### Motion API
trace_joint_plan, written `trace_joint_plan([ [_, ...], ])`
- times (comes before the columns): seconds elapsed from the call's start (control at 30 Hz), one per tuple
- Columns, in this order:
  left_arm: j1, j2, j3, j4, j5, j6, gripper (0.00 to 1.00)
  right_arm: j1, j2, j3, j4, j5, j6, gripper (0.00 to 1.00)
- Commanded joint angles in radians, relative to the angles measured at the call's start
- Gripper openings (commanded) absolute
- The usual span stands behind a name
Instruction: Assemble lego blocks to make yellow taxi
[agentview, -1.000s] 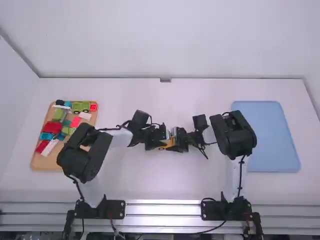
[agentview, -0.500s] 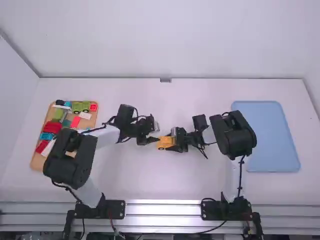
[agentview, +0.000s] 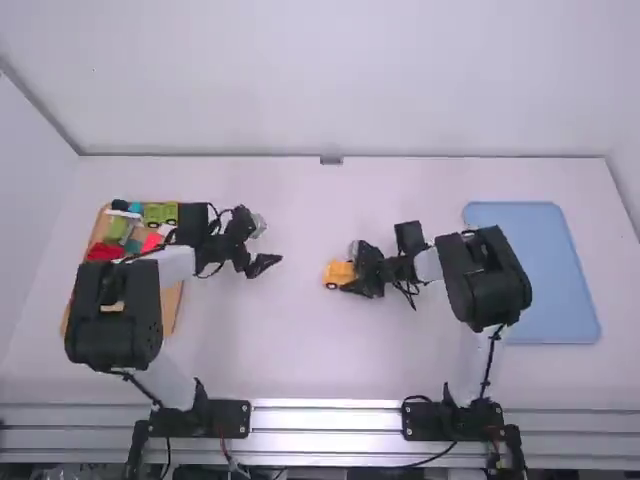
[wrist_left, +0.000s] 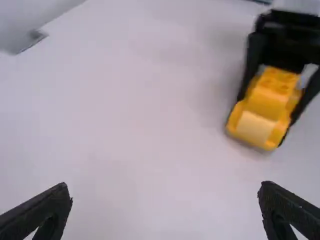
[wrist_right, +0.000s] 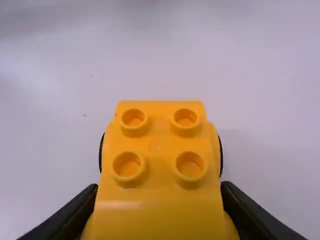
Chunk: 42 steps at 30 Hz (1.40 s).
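Taxi: was pinched by both sides between the jaws of the right gripper, well left of the blue tray, and showed four yellow studs. Left gripper: hung much farther left of the blue tray, jaws spread wide.

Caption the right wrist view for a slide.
Right gripper clamped on the studded yellow taxi, dark wheels peeking out at its sides.

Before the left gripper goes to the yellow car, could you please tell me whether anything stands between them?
Nothing visible stands between the left gripper and the facing end of the yellow car. The right gripper is closed on its sides, so those look blocked.
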Motion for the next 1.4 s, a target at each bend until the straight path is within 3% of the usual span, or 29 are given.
trace_joint_plan([
  [0.0,-0.001,-0.019,-0.004,0.019,-0.166,-0.269,0.99,-0.026,-0.116,0.041,-0.04,0.169,0.084,0.5],
  [0.17,-0.048,-0.019,-0.004,0.03,-0.535,-0.469,0.99,-0.122,-0.3,0.053,-0.15,0.434,0.202,0.48],
  [0.23,-0.057,-0.019,-0.004,0.034,-0.584,-0.497,0.99,-0.151,-0.327,0.053,-0.163,0.461,0.218,0.47],
  [0.5,-0.079,-0.019,-0.004,0.039,-0.951,-0.834,0.99,-0.46,-0.394,0.053,-0.183,0.572,0.445,0.43],
  [0.8,-0.079,-0.025,-0.004,0.064,-0.968,-0.861,0.99,-0.686,-0.351,0.053,-0.165,0.737,0.607,0.43],
  [1.0,-0.079,-0.034,-0.004,0.058,-0.969,-0.89,0.99,-0.752,-0.281,0.053,-0.135,0.747,0.651,0.44],
  [1.17,-0.079,-0.079,-0.004,0.008,-0.97,-0.972,0.99,-0.777,-0.242,0.053,-0.135,0.751,0.653,0.52],
  [1.27,-0.079,-0.123,-0.004,-0.021,-0.972,-0.972,0.99,-0.777,-0.243,0.053,-0.143,0.763,0.652,0.71],
  [1.3,-0.079,-0.141,-0.004,-0.034,-0.973,-0.972,0.99,-0.774,-0.244,0.053,-0.142,0.779,0.653,0.89],
  [1.33,-0.079,-0.159,-0.004,-0.047,-0.972,-0.967,0.99,-0.769,-0.249,0.053,-0.148,0.802,0.653,0.98],
  [1.37,-0.079,-0.173,-0.004,-0.055,-0.972,-0.96,0.99,-0.764,-0.254,0.053,-0.156,0.817,0.653,0.98],
])
